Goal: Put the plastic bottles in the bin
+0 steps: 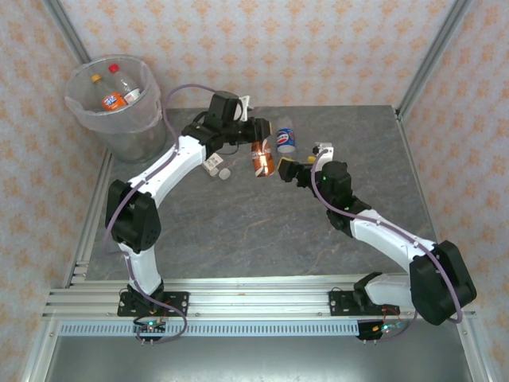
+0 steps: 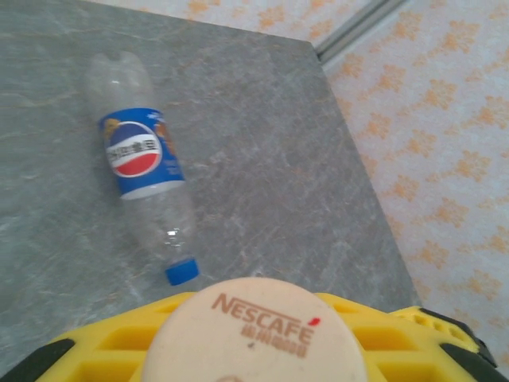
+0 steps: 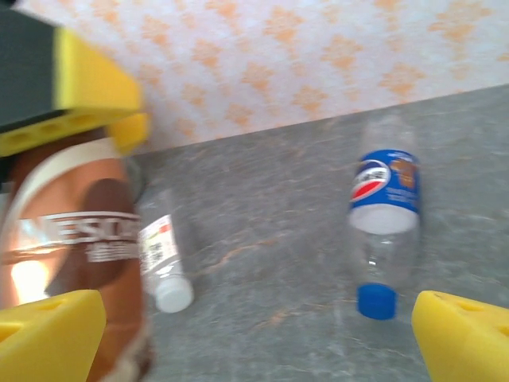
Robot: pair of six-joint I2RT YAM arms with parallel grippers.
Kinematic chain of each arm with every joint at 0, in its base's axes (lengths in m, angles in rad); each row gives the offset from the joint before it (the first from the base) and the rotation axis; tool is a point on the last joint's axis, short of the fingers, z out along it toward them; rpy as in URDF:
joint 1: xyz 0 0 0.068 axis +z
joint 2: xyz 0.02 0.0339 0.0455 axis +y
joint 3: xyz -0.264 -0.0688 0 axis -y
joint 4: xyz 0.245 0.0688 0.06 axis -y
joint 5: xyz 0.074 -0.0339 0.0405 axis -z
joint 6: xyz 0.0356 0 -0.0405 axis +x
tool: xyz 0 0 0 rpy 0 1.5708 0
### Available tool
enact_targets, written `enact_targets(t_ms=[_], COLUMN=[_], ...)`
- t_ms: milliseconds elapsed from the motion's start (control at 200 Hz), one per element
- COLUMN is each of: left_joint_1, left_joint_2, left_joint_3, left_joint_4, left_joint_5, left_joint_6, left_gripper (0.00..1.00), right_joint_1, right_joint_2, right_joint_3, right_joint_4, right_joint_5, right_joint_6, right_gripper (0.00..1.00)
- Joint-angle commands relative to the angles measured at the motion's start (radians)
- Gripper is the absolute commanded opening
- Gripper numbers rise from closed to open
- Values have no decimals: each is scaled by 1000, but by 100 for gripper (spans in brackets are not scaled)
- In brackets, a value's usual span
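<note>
— Left gripper point(image 1: 257, 143)?
— Clamped on the brown bottle point(image 1: 262, 161).
— Right gripper point(image 1: 285, 169)?
— Jaws wide, just right of that bottle. Blue bottle point(image 1: 285, 135) lies on the table point(image 1: 238, 231) beyond; two bottles point(image 1: 114, 100) sit in the bin point(image 1: 127, 137).

**Materials and finish**

Table point(image 1: 262, 231): grey stone-look top, matt, faintly veined. Pepsi bottle point(image 2: 143, 171): clear glossy plastic, smooth blue film label, blue plastic cap. Nescafé bottle point(image 1: 262, 157): shiny brown wrap; its cap point(image 2: 258, 330) is cream and matt. White-capped bottle point(image 3: 165, 259): clear plastic. Bin point(image 1: 131, 139): translucent plastic, thin crinkly clear liner. Right gripper point(image 3: 258, 326) pads point(image 3: 465, 338): yellow, matt. Frame rails point(image 1: 238, 298): bare brushed metal. Arm shells point(image 1: 382, 231): glossy white and black plastic.
</note>
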Motion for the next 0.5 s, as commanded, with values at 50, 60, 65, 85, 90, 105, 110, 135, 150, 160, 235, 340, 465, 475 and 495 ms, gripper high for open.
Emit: enact_targets(t_ms=[50, 60, 65, 85, 90, 105, 110, 135, 150, 160, 235, 340, 465, 475, 495], left_joint_1=[25, 27, 28, 31, 31, 34, 35, 38, 40, 41, 50, 60, 73, 74, 75], left_joint_2=[-121, -125, -127, -136, -138, -144, -146, -155, -163, -166, -197, -241, -287, -290, -295], left_joint_3=[-56, -60, -61, -68, -70, -75, -77, -85, -90, -93, -116, -147, -176, -176, -178], left_joint_4=[-41, -42, -43, -46, -48, -50, -50, -55, -57, -58, -68, -76, -83, -84, -87], left_joint_5=[-110, -114, -117, -126, -127, -133, -136, -146, -153, -157, -190, -236, -279, -283, -290], left_joint_6=[54, 56, 57, 60, 60, 63, 63, 65, 67, 68, 75, 87, 100, 101, 105], left_gripper=[0, 0, 0, 0, 0, 0, 0, 0, 0, 0, 0, 0, 0, 0, 0], right_joint_1=[-10, -11, -11, -13, -13, -14, -15, -17, -18, -19, -26, -40, -59, -61, -62], right_joint_2=[-10, -9, -8, -5, -5, -2, -2, -2, 0, 0, 4, 11, 23, 24, 27], right_joint_3=[17, 20, 21, 25, 26, 27, 27, 28, 26, 26, 18, 16, 14, 14, 15], right_joint_4=[-57, -66, -69, -83, -86, -94, -96, -104, -107, -107, -108, -128, -140, -142, -145], right_joint_5=[182, 188, 191, 202, 204, 210, 211, 219, 223, 226, 250, 289, 284, 283, 285], right_joint_6=[59, 63, 65, 71, 72, 79, 81, 90, 96, 100, 133, 178, 220, 222, 228], right_gripper=[99, 99, 99, 99, 99, 99, 99, 99, 99, 99, 99, 99, 99, 99, 99])
